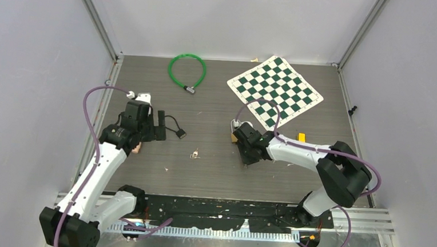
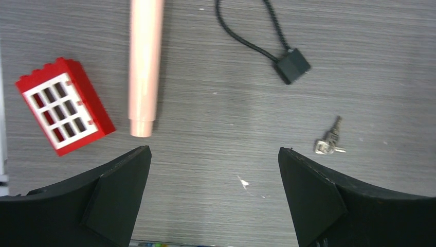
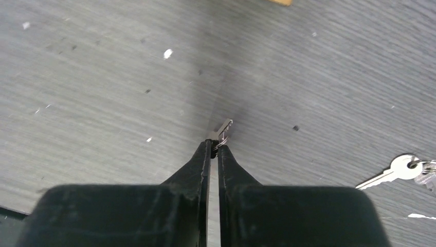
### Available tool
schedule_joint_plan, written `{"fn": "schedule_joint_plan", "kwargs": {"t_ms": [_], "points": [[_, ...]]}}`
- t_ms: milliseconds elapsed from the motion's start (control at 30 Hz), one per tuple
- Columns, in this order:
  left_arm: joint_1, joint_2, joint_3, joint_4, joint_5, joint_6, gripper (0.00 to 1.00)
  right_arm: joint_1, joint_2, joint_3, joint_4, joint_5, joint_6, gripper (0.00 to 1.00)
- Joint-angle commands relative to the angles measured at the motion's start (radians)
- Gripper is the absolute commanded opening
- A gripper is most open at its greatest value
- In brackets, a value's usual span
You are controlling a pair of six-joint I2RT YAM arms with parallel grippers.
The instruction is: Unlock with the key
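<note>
My right gripper (image 3: 214, 144) is shut on a small silver key (image 3: 224, 126) and holds its tip just above the dark table. In the top view this gripper (image 1: 247, 158) points down beside a brass padlock (image 1: 236, 131), which the wrist partly hides. A second key on a ring (image 3: 398, 169) lies to the right in the right wrist view. Another small key bunch (image 1: 194, 153) shows mid-table, and in the left wrist view (image 2: 329, 142). My left gripper (image 2: 215, 154) is open and empty, hovering left of that bunch (image 1: 161, 126).
A red window brick (image 2: 64, 105), a pink cylinder (image 2: 144, 64) and a black cord with a tag (image 2: 291, 65) lie ahead of the left gripper. A green cable lock (image 1: 187, 70) and a chequered mat (image 1: 275, 91) lie at the back. A small yellow block (image 1: 301, 137) sits by the right arm.
</note>
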Motion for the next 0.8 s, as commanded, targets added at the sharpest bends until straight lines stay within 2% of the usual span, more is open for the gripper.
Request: {"fn": "schedule_joint_plan", "kwargs": {"t_ms": [0,233,400,533,767], "points": [[-0.054,-0.079,-0.009,0.066,0.109,-0.076,1.0,0.056,-0.082,-0.056,0.056,0.031,-0.04,0.06],[-0.13,-0.178,-0.117,0.286,0.335,-0.293,1.0,0.098,-0.283,-0.173,0.273,-0.026,-0.104,0.05],[-0.191,-0.211,-0.261,0.547,0.44,-0.423,0.99,0.102,-0.446,-0.307,0.551,-0.196,-0.141,0.05],[-0.277,-0.194,-0.313,0.73,0.472,-0.442,0.99,0.103,-0.541,-0.369,0.684,-0.318,-0.161,0.05],[-0.381,-0.152,-0.344,0.922,0.535,-0.435,0.93,0.103,-0.63,-0.382,0.751,-0.45,-0.163,0.05]]}}
